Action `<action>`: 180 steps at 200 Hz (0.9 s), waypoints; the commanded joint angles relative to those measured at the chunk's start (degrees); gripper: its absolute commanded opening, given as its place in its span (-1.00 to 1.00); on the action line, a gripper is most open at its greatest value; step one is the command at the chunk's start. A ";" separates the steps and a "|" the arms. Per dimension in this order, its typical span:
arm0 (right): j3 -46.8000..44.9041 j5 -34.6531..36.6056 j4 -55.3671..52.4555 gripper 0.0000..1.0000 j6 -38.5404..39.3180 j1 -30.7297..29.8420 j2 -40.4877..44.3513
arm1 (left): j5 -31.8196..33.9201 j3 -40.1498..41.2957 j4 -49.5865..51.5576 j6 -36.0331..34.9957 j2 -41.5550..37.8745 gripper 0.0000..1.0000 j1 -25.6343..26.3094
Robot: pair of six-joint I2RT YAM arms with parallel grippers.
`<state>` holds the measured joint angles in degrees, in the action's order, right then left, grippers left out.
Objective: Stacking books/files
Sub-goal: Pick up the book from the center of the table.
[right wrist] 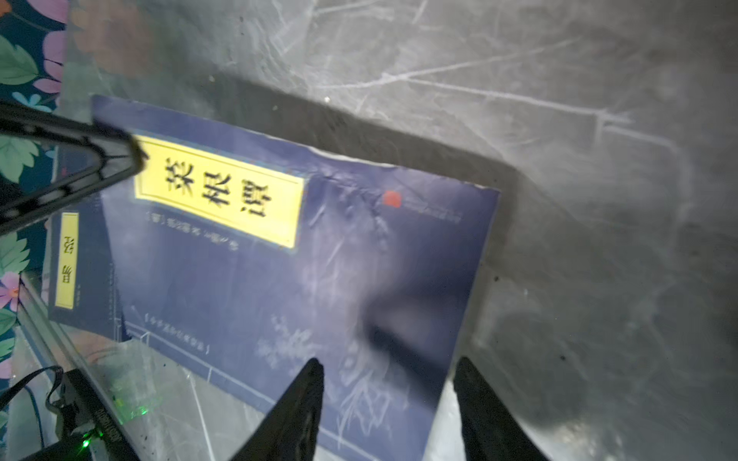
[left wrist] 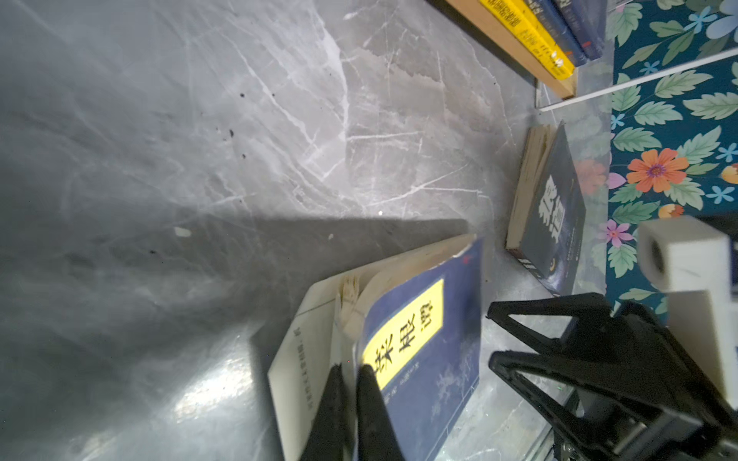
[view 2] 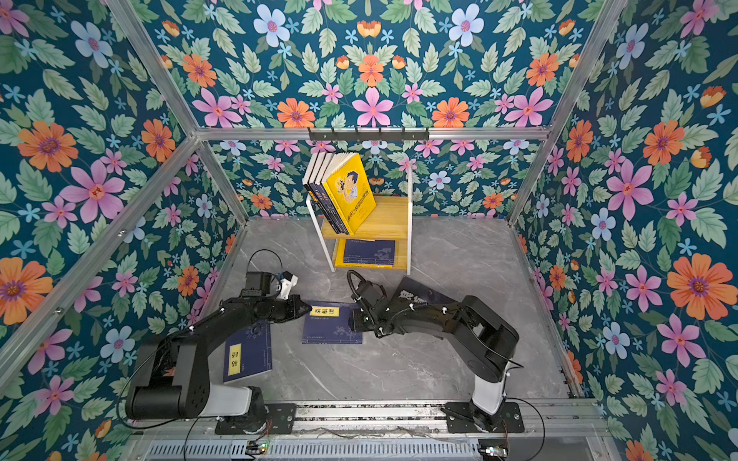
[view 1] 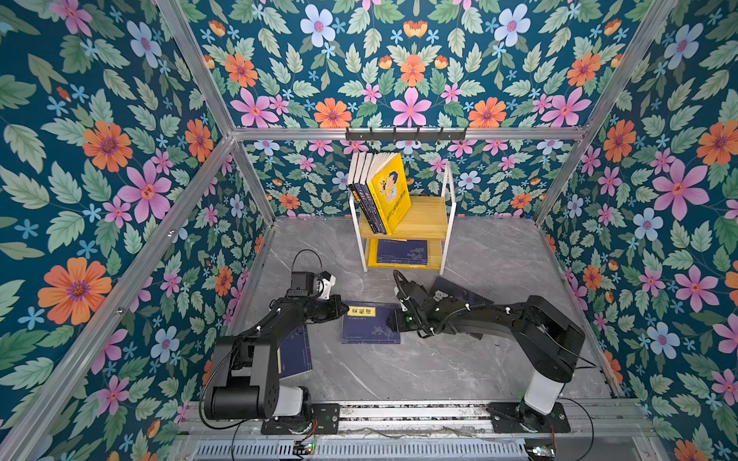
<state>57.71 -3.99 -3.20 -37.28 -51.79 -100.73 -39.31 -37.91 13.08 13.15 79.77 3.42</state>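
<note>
At the middle of the table (view 1: pixel 499 259), the navy book (view 1: pixel 371 327) lies with its long axis running arm to arm: left pincer (left wrist: pixel 353 369) pinching its label-end edge, right pincer (right wrist: pixel 387 365) spread over the opposite end.

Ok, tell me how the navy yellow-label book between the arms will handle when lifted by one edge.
Probably floppy: the left claw pinches the navy book at one edge, and in the left wrist view its pages curl and fan apart. Likely light, as it looks a thin paperback. It may slide first, since the tabletop looks glossy.
</note>
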 commanded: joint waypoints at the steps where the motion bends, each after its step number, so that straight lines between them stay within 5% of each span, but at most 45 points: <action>1: -2.11 4.83 -0.58 0.17 5.40 -0.32 3.49 | -1.10 -0.36 -0.15 0.89 -0.49 -1.00 0.01; 46: -4.27 18.28 0.00 0.28 24.39 -8.69 9.50 | -1.89 -0.32 -0.68 1.60 -0.93 -1.00 0.01; 90: -1.98 27.29 7.23 0.30 43.56 -17.85 2.15 | -2.00 -0.79 -0.23 1.79 -0.45 -1.00 0.01; 180: -2.79 31.89 22.47 0.29 56.49 -19.13 -9.14 | -2.53 -0.90 -0.61 2.23 -0.49 -1.00 0.01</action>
<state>54.52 26.98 13.78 14.52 -70.72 -108.31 -40.66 -38.50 13.32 15.03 78.96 3.42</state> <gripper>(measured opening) 0.646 0.077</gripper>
